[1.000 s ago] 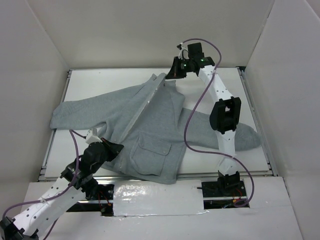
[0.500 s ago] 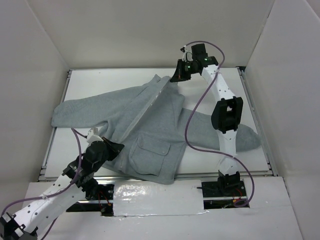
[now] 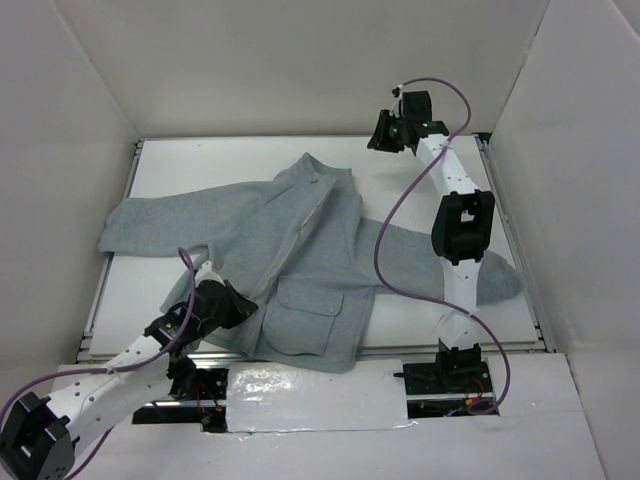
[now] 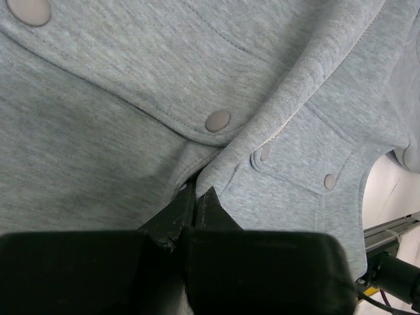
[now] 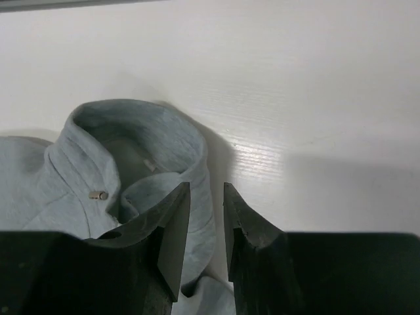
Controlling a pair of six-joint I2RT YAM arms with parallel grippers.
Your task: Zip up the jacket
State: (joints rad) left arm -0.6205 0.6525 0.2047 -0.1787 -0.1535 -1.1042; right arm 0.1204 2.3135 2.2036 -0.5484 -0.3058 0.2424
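The jacket [image 3: 300, 260] lies spread across the tabletop [image 3: 200, 165], collar [image 5: 131, 121] toward the far side. A second ago the right end effector [image 3: 378, 138] pinched that collar and stretched the front taut. It has since let go and lifted away, its jaws narrowly parted and empty. The collar now rests slack, with a snap button [image 5: 98, 195] just below it. The left end effector [image 4: 195, 197] stays clamped on the front edge.

Our right gripper [image 3: 381, 131] has lifted off the small light-grey fleece jacket [image 3: 290, 245], jaws now slightly parted. We see the released stand-up collar [image 3: 322, 176] slumped onto the white counter [image 3: 200, 170] and the left gripper [image 3: 238, 306] shifted rightward.
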